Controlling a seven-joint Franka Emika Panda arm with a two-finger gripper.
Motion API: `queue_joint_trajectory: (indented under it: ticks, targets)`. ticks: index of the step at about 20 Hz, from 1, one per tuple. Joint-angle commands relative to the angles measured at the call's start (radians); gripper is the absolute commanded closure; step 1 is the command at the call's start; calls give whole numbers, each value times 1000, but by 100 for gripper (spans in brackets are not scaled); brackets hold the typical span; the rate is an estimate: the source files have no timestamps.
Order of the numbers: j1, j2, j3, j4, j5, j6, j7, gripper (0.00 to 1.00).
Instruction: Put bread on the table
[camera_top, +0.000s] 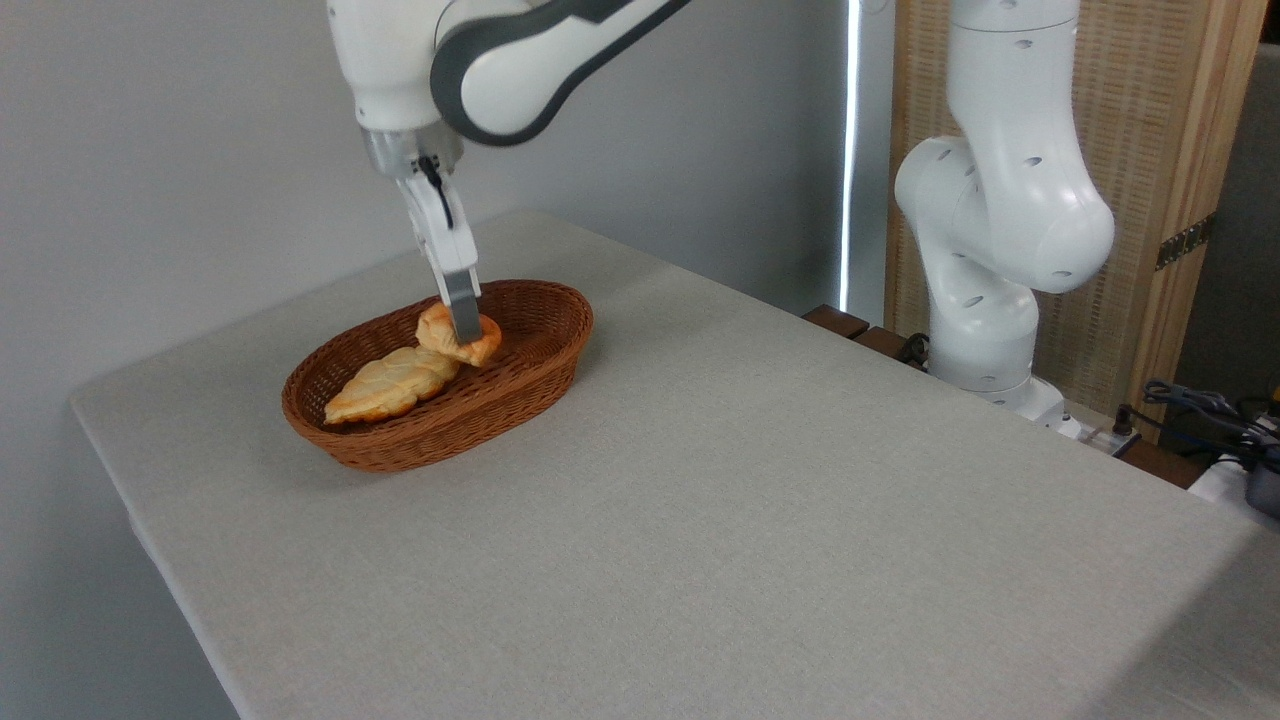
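The gripper (463, 325) reaches down into the basket (520, 375) from above, and its fingers (462, 305) sit on the bun (458, 336), closed around it as far as this one view shows; only the near finger is plainly visible, the far one hidden behind it. The bun is inside the basket, toward its back half, and looks tilted and perhaps slightly raised off the weave, though I cannot tell whether it has fully left the bottom; its lower left edge is touching or just beside the pastry (392, 384), which lies lengthwise toward the basket's front end. The step in hand, as I judge it, is the lift out of the basket; to do it well the arm should rise straight up until the bun clears the rim before any sideways travel, so the bun neither drags the pastry along nor catches the wicker wall; the grip should stay firm but not crushing, since a bun of this kind probably yields under pressure and could slip if held only by its edge. Once clear, a move toward the open desk (760, 500) to the right of the basket looks sensible; lower until the bun rests on the cloth, then release.
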Motion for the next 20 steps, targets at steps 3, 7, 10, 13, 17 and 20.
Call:
queue_joint_trajectory:
  ticks: [3, 7, 10, 13, 17, 20]
  targets:
    - [2, -79, 93, -5, 11, -49, -34, 55]
    - [3, -80, 210, -5, 27, -65, -21, 54]
    - [3, -73, 274, -5, 102, -65, -20, 42]
    - [3, -51, 294, -8, 148, -65, -20, 22]
    - [5, -17, 297, -10, 191, -68, -23, 0]
    - [5, 4, 301, -8, 192, -68, -23, 0]
